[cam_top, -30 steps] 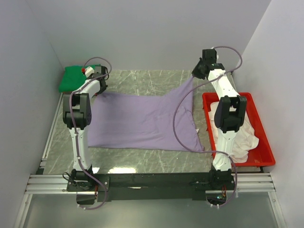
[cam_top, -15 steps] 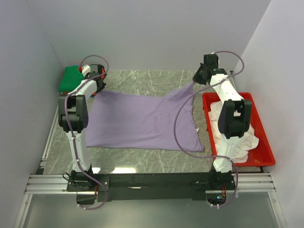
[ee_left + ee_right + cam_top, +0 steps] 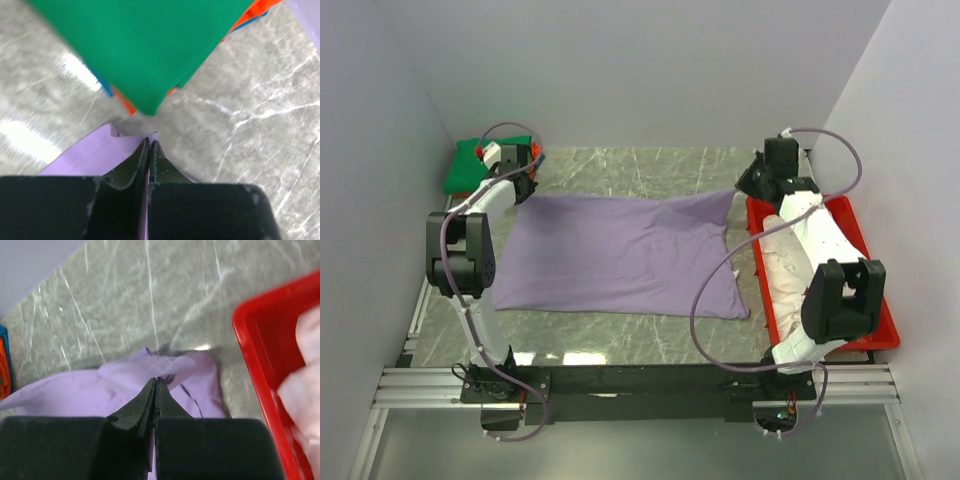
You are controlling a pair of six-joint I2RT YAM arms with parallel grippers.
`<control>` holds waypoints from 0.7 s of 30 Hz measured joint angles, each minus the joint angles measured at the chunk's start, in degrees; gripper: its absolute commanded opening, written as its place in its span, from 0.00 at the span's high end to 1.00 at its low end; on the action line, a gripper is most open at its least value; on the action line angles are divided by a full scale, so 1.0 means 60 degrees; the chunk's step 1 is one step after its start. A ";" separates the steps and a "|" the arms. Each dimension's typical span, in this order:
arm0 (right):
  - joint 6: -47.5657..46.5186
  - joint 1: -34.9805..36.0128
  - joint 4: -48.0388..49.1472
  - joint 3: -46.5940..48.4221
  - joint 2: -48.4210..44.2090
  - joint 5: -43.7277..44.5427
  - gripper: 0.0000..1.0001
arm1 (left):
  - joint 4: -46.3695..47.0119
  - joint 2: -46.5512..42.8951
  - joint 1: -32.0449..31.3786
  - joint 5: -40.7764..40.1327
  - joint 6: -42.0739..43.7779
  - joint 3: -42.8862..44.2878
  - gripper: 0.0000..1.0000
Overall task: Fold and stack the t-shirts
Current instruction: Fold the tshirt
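Observation:
A lavender t-shirt [image 3: 620,252] lies spread on the marble table. My left gripper [image 3: 523,180] is shut on its far left corner [image 3: 100,150], beside a stack of folded shirts with a green one on top [image 3: 470,165] and orange-red and blue edges beneath [image 3: 125,102]. My right gripper [image 3: 748,188] is shut on the shirt's far right corner [image 3: 170,372], next to the red tray. Pale pinkish-white shirts [image 3: 785,270] lie in the tray under my right arm.
The red plastic tray [image 3: 880,300] stands at the right edge of the table; its rim also shows in the right wrist view [image 3: 255,360]. Grey walls close in the back and both sides. The metal rail with the arm bases [image 3: 640,385] runs along the near edge.
Both grippers have risen and moved outward with the shirt's far corners. The raised right corner is now higher off the table.

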 measured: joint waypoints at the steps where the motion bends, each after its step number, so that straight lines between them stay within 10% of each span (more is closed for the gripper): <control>1: 0.0062 0.0000 0.0029 -0.0361 -0.0255 -0.0011 1.00 | 0.0018 -0.0182 0.0007 -0.0004 -0.0062 -0.0233 0.99; 21: 0.1468 0.0000 0.1147 -0.6288 -0.5238 -0.0528 1.00 | 0.0699 -0.3544 0.0124 -0.0211 -0.2000 -0.4725 0.99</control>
